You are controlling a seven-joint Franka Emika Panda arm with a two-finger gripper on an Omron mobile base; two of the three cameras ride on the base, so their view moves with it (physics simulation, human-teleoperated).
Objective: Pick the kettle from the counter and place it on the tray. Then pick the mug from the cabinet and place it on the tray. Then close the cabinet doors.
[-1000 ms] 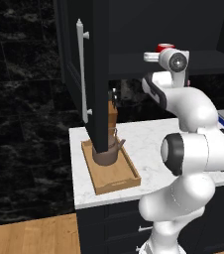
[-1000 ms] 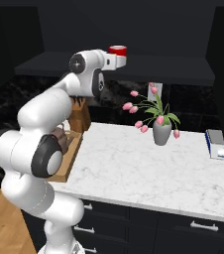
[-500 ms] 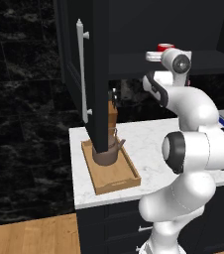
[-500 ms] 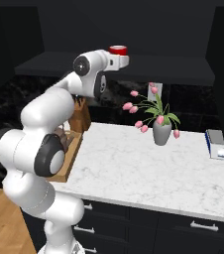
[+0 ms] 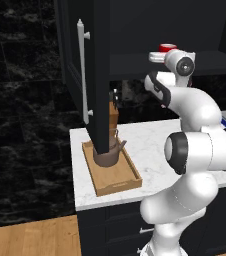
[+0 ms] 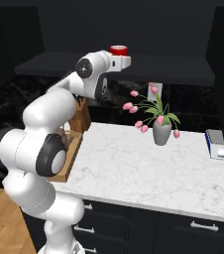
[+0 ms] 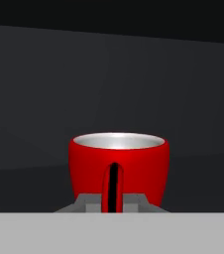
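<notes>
The red mug stands on the cabinet's dark shelf, its handle facing me in the hand view. My gripper is shut on the mug's handle, one fingertip on each side of it. From the base cameras the mug shows just above my hand at shelf height. The brown kettle sits on the light-wood tray at the left end of the counter, partly hidden by the open left cabinet door.
A wooden knife block stands behind the tray. A grey vase of pink tulips sits mid-counter below the shelf. A blue-edged book lies at the far right. The open door hangs over the tray's left side.
The jaws have stayed shut on the mug's handle. The hand has edged slightly to the right, the mug with it; the kettle and tray stay put.
</notes>
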